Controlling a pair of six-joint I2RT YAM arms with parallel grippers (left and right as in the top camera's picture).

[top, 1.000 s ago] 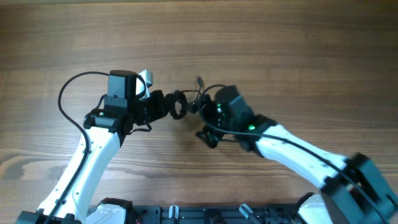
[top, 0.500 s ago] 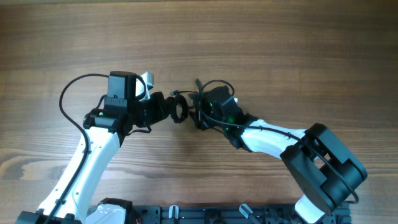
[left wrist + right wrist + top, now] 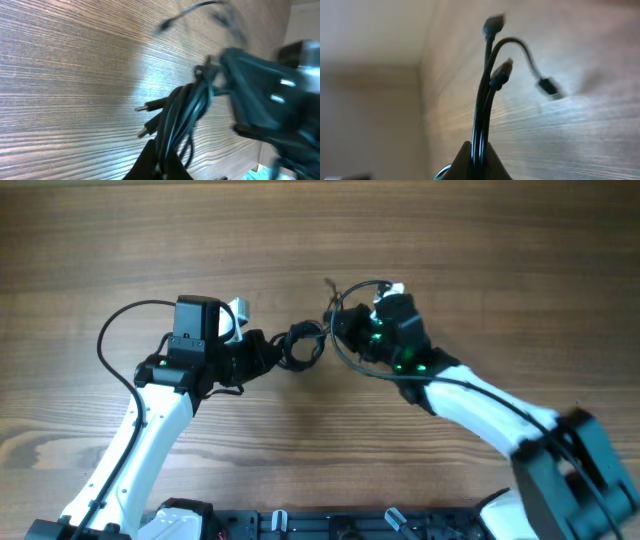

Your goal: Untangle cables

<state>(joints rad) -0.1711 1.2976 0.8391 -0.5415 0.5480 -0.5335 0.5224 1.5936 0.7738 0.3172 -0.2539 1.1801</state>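
**Overhead.** The cables (image 3: 302, 346) sit as a small dark knot of loops just left of the centre of the table (image 3: 480, 240), between the two grippers. The left gripper (image 3: 272, 352) reaches in from 9 o'clock and touches the knot's left side. Its jaws look closed on it, though they are small in this view. The right gripper (image 3: 340, 330) meets the knot from 3 o'clock, and a thin loop of cord arches from it towards 12 o'clock.

**Left wrist.** The left gripper (image 3: 159, 165) shows at 6 o'clock as a dark wedge, jaws nearly together and pinching the cables (image 3: 182, 107). The bundle runs up towards 1 o'clock into the blurred right gripper. Two plugs (image 3: 149, 106) stick out of it towards 9 o'clock, over the wood — whether they touch it I cannot tell. One loose end is a blur near 12 o'clock.

**Right wrist.** The right gripper (image 3: 476, 161) sits at 6 o'clock, narrowed to a slit on a couple of thin cables (image 3: 481, 105) that rise straight towards 12 o'clock. One plug end tops them and another hangs just below it. A third curls over towards 3 o'clock — blurred.
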